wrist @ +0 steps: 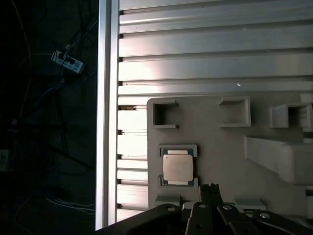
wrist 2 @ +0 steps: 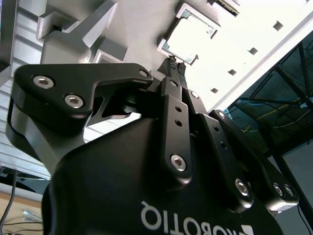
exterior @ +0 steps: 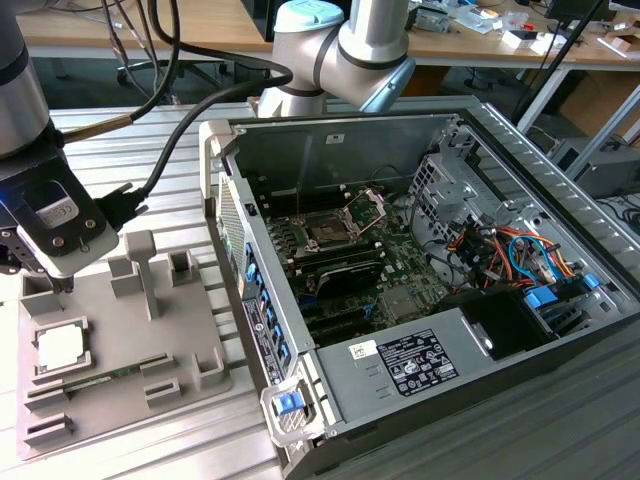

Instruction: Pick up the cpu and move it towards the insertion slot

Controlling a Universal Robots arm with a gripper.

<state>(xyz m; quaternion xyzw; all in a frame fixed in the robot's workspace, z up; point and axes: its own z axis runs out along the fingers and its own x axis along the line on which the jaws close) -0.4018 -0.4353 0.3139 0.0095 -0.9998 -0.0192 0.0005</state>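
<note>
I see the cpu (wrist: pixel 177 167), a pale silvery square, seated in the tray (wrist: pixel 220 147); my tool (wrist: pixel 210 187), pinched narrow and empty, hovers beside it.

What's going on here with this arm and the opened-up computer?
A robot arm is working over a grey tray that lies beside an open computer case. Its gripper hangs just above the tray, fingers together and holding nothing. The cpu lies in its recess in the tray, close to the gripper and not yet picked up. The slot it is meant for sits on the board inside the case.
</note>
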